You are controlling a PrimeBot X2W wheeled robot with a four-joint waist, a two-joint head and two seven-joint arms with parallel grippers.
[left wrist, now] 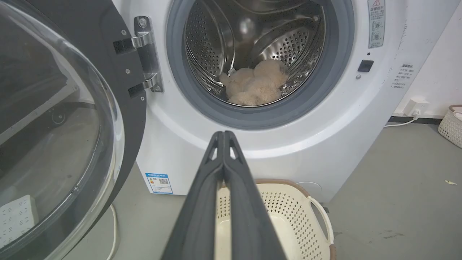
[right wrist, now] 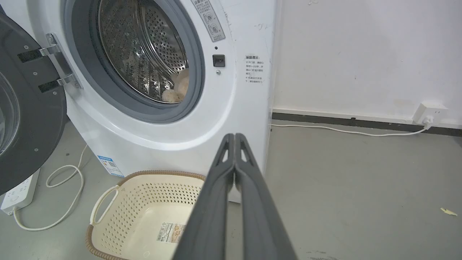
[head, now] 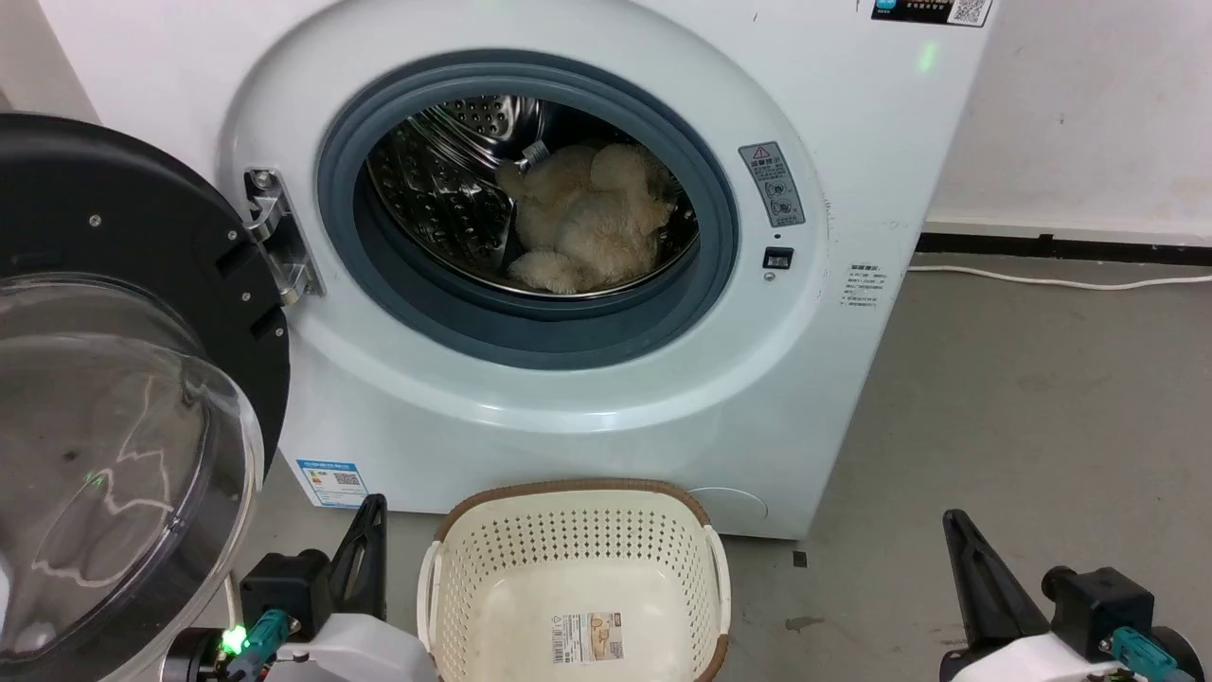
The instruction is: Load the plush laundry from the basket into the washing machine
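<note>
Fluffy cream-beige plush laundry [head: 587,223] is lodged at 5 o'clock inside the white front-loading washing machine [head: 530,398]. The oval cream perforated basket [head: 568,540] is found empty. The left gripper [left wrist: 223,135] and right gripper [right wrist: 234,136] are closed, unladen. Loading is judged done.

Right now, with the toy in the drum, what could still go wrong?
1. The toy lies low, seemingly near the lip of the drum; the door might pinch it on closing.
2. The basket stands right before the washer, between the shut left gripper and right gripper; a moving arm could knock it.
</note>
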